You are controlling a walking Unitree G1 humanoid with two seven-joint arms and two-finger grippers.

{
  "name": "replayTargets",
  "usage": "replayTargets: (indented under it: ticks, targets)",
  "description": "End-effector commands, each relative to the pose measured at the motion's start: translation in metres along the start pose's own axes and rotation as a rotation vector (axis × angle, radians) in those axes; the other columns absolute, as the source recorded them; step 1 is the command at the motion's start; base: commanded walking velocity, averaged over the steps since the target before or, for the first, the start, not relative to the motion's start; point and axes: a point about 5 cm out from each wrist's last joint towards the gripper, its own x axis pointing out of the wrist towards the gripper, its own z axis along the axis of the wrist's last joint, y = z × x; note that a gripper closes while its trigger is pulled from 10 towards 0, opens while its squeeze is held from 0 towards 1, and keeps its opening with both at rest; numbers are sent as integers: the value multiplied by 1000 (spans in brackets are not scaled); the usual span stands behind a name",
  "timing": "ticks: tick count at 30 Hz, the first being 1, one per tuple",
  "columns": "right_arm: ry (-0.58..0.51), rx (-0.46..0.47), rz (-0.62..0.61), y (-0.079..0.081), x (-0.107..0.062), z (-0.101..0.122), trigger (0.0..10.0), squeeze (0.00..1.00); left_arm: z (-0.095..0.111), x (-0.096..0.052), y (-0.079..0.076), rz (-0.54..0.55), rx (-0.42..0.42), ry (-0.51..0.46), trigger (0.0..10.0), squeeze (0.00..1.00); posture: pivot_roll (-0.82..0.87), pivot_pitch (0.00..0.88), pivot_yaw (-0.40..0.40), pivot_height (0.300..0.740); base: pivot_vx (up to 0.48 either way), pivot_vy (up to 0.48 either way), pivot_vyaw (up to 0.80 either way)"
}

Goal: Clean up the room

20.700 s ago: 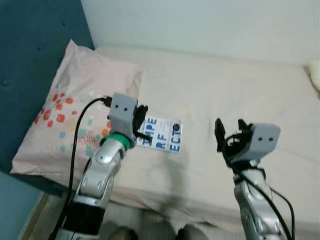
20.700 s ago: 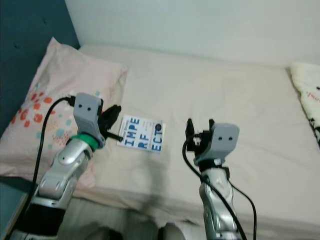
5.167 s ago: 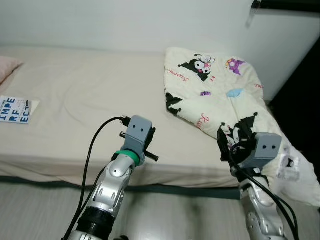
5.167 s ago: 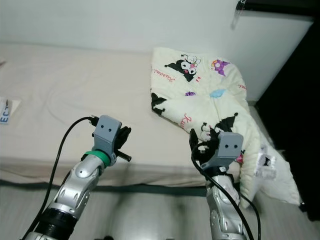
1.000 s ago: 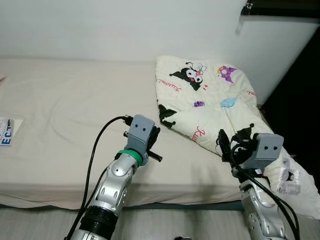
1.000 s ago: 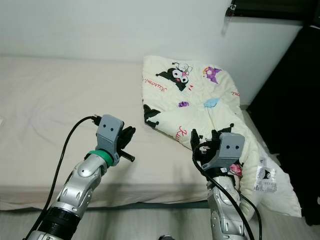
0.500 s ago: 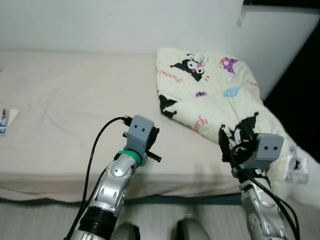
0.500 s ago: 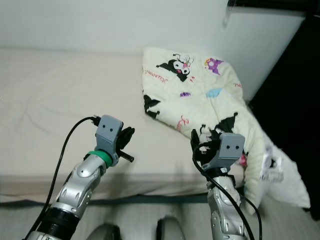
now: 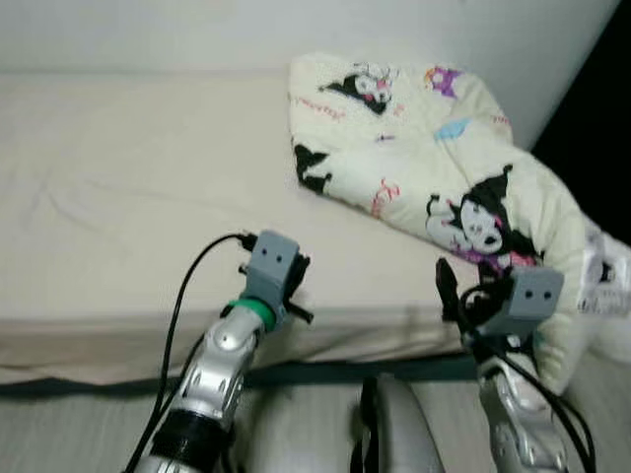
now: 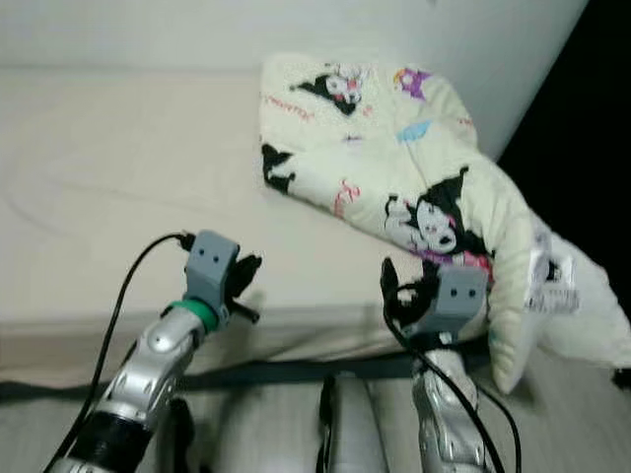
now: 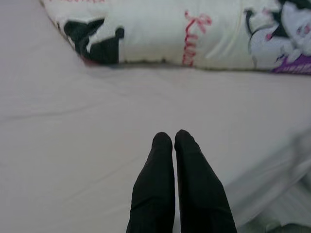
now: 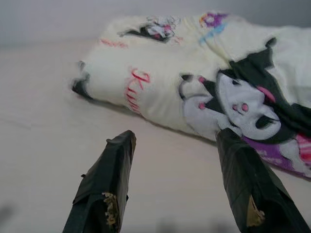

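The cartoon-print quilt (image 9: 434, 168) lay crumpled, overhanging the bed (image 9: 128, 197) corner. Right gripper (image 12: 175, 145) spread wide near it, left gripper (image 11: 172, 141) clenched empty; grabbing 1 layer risked dragging it floorward.

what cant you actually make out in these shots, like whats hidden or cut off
- Cream cartoon-print quilt: its far end runs off the right edge of the eye views; how far it hangs off the beige bed is unclear.
- White tag on the quilt: print too small and blurred to read.
- Underside of the quilt: hidden by its own folds.
- Right gripper open, left gripper shut; both arm bases cut off by the bottom edge.
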Motion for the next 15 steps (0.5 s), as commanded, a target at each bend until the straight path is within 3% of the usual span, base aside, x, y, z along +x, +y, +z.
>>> replayTargets:
  ticks: [1,4,6,7,8,9,11,14,15]
  targets:
    - [26,-33,-70,-17,1,-2,10000,0,-3,-5,9,30,4,19,10000,0,-98,175,36,555,0,0,0]
    - [21,-89,-100,-27,5,2,10000,0,-4,-6,13,39,10,24,10000,0,-91,191,37,555,0,0,0]
    - [-5,-246,-173,-50,13,17,10000,0,-5,-9,16,46,18,29,10000,0,-90,203,31,555,0,0,0]
    - [-5,-246,-173,-50,13,17,10000,0,-5,-9,16,46,18,29,10000,0,-90,203,31,555,0,0,0]
    - [-65,-458,-265,-77,16,46,10000,0,-6,-9,18,53,18,33,10000,0,-90,203,31,555,0,0,0]
    - [-65,-458,-265,-77,16,46,10000,0,-6,-9,18,53,18,33,10000,0,-90,203,31,555,0,0,0]
    - [-124,-669,-348,-96,13,77,10000,0,-6,-8,17,57,14,35,10000,0,-95,208,26,555,0,0,0]
    - [-142,-710,-381,-102,11,86,10000,0,-6,-8,17,57,12,35,10000,0,-113,214,26,555,0,0,0]
    - [-152,-719,-451,-116,6,98,10000,0,-5,-7,16,55,11,35,10000,0,-120,220,29,555,0,0,0]
